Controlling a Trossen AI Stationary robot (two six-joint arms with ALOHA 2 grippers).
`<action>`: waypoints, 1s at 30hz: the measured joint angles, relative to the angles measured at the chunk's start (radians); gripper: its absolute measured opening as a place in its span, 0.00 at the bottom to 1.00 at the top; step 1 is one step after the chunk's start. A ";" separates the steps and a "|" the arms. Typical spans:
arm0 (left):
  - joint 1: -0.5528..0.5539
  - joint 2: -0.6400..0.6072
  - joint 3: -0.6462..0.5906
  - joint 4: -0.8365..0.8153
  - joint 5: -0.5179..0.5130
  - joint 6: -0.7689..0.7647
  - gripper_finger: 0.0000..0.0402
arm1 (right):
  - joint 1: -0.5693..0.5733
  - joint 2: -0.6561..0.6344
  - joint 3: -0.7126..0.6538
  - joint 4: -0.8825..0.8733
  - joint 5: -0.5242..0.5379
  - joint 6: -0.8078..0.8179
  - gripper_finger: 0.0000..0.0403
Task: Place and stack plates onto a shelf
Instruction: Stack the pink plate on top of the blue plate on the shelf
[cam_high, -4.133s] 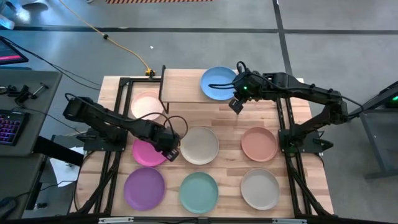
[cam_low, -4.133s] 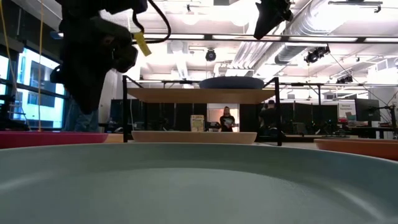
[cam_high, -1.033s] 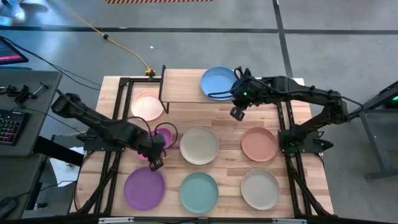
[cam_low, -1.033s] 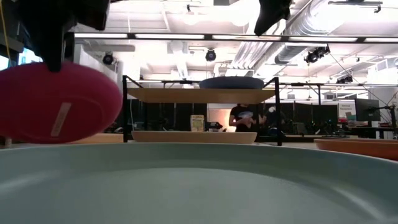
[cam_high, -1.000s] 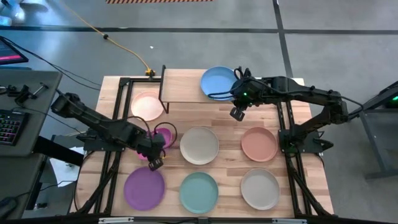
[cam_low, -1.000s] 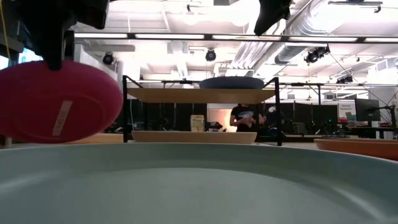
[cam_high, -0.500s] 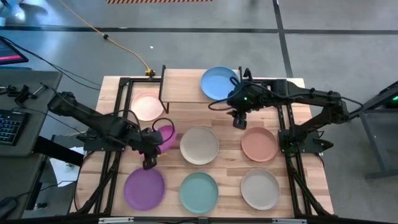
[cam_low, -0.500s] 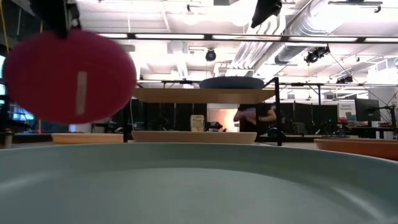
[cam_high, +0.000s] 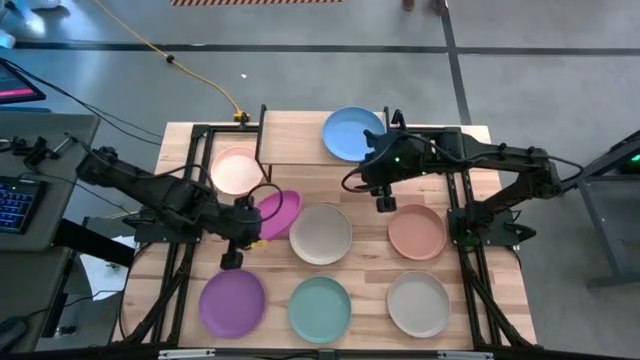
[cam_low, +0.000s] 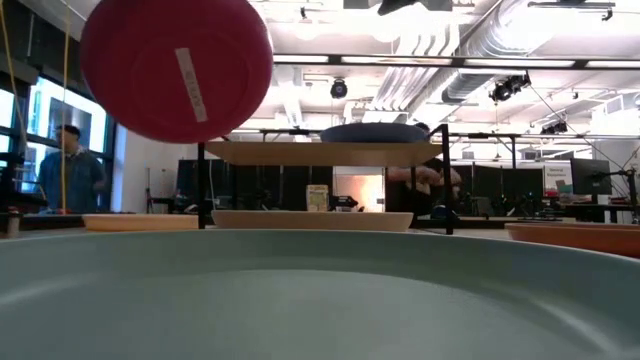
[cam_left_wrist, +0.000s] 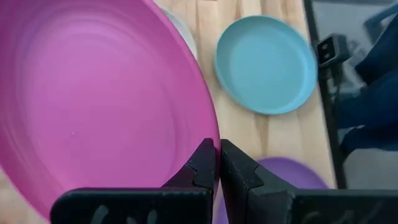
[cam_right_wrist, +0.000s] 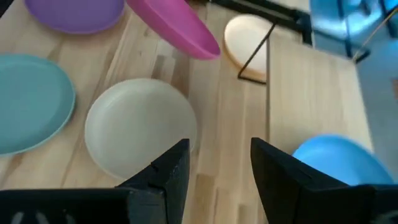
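Shelf (cam_high: 300, 140) carries only blue plate (cam_high: 352, 132); left gripper (cam_high: 243, 222) pinches magenta plate (cam_high: 277, 214) w/ fingers pressed together, lifted near shelf front; right gripper (cam_high: 384, 200) spread, empty; six plates remain.

Eight plates: one blue (cam_high: 352, 133) on the shelf (cam_high: 292, 139), six on the tabletop (cam_high: 370, 259) beside it, one magenta (cam_high: 276, 214) raised. Two arms.

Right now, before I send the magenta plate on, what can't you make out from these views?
- Shelf top, low view: seen edge-on, free space unreadable.
- Pale pink plate, high view: edge crossed by the shelf frame.
- Left gripper on magenta plate, low view: cut off by the top edge.
- Right gripper, low view: mostly out of frame.
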 joint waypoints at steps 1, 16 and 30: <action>0.006 0.001 0.006 -0.018 -0.003 0.019 0.00 | 0.000 0.000 0.000 0.013 -0.003 -0.020 0.37; 0.107 0.014 0.089 -0.057 -0.072 0.474 0.00 | 0.000 0.000 0.000 0.150 -0.142 -0.327 0.37; 0.225 0.014 0.112 -0.028 -0.142 0.787 0.00 | 0.000 0.000 0.000 0.275 -0.173 -0.611 0.37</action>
